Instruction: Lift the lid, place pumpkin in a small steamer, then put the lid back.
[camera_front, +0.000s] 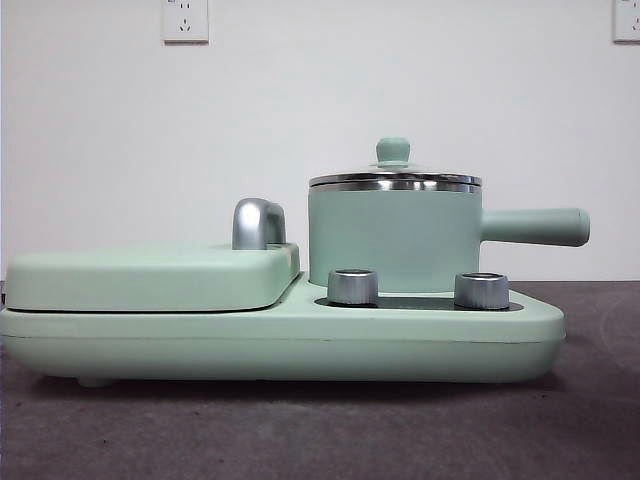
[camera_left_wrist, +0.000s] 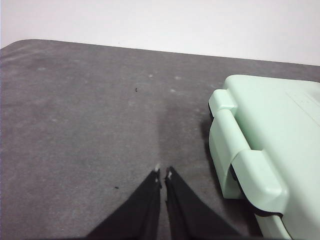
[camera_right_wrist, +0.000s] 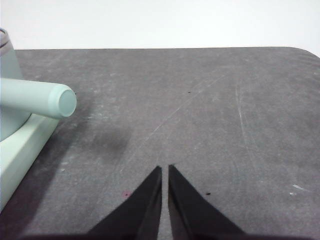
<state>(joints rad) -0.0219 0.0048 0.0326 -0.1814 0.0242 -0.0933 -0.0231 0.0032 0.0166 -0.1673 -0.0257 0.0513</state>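
Observation:
The small steamer, a mint-green pot with a long side handle, stands on the right half of a wide appliance base. Its glass lid with a mint knob rests on the pot. The pumpkin is out of view. My left gripper is shut and holds nothing, above the grey table beside the appliance's flat hinged cover. My right gripper is also shut on nothing, over the table some way from the tip of the steamer's handle.
A flat mint-green hinged cover with a silver grip takes up the base's left half. Two silver knobs stand in front of the pot. A white wall with sockets is behind.

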